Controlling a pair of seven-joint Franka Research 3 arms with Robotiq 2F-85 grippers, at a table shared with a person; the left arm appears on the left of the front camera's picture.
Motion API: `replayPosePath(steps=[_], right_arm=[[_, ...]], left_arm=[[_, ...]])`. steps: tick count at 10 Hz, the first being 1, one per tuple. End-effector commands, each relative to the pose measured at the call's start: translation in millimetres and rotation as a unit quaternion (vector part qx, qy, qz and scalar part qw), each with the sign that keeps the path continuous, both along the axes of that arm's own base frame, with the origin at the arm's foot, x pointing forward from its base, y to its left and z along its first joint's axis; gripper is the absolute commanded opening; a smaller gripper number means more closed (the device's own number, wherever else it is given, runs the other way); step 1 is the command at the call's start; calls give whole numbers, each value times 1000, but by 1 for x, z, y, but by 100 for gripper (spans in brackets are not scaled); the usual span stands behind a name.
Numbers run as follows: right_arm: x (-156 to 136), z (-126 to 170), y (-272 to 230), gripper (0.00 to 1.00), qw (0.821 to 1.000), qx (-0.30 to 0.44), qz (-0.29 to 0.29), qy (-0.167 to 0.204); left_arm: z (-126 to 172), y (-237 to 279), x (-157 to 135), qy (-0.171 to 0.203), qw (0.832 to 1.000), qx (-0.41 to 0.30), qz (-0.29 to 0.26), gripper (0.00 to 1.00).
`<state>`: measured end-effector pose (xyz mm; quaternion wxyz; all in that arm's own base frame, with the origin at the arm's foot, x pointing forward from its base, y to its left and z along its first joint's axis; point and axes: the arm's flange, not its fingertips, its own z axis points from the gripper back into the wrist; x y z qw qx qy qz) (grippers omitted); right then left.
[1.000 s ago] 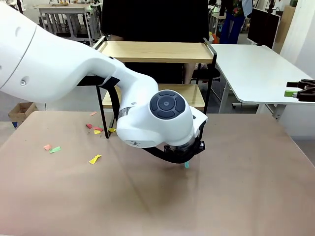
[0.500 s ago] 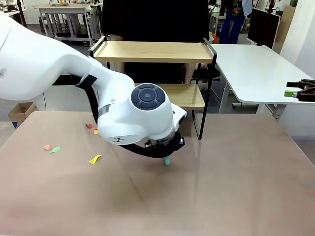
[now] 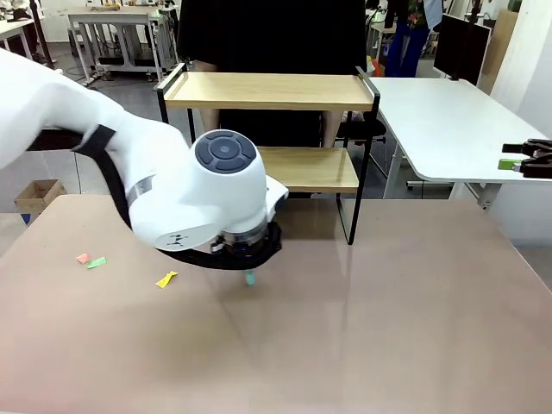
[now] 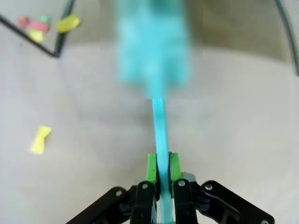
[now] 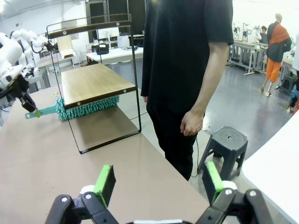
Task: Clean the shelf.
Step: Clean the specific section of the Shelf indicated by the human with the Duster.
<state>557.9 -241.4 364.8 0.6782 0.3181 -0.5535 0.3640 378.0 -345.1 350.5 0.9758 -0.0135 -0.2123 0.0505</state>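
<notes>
The shelf (image 3: 272, 89) stands at the table's far edge, black frame with two light wooden boards, and its lower board (image 5: 93, 81) is seen from the side. My left gripper (image 4: 161, 167) is shut on the thin teal handle of a fluffy teal duster (image 4: 152, 42). The duster head (image 5: 86, 108) lies under the lower board, on the tabletop. From the front, the left arm's wrist (image 3: 216, 198) hangs low over the table with the handle tip (image 3: 250, 278) below it. My right gripper (image 5: 159, 184) is open and empty, off to the right (image 3: 522, 159).
Coloured paper scraps lie on the brown table: yellow (image 3: 166, 279), red and green (image 3: 90, 260), more by the shelf leg (image 4: 32, 25). A person in a black T-shirt (image 5: 187, 56) stands behind the shelf. A white desk (image 3: 440, 121) and a stool (image 5: 226, 140) are at the right.
My left arm has swept leftwards along the shelf's front, carrying the duster with it. The right gripper has not moved.
</notes>
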Motion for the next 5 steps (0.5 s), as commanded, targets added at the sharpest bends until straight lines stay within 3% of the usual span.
replayPosePath(steps=[1,5], right_arm=[[0,3,2,100,1000,0,1,-2],[0,3,2,100,1000,0,1,-2]], left_arm=[[25,40,-6,10,999,50,20,13],[40,75,-16,-8,988,145,56,13]])
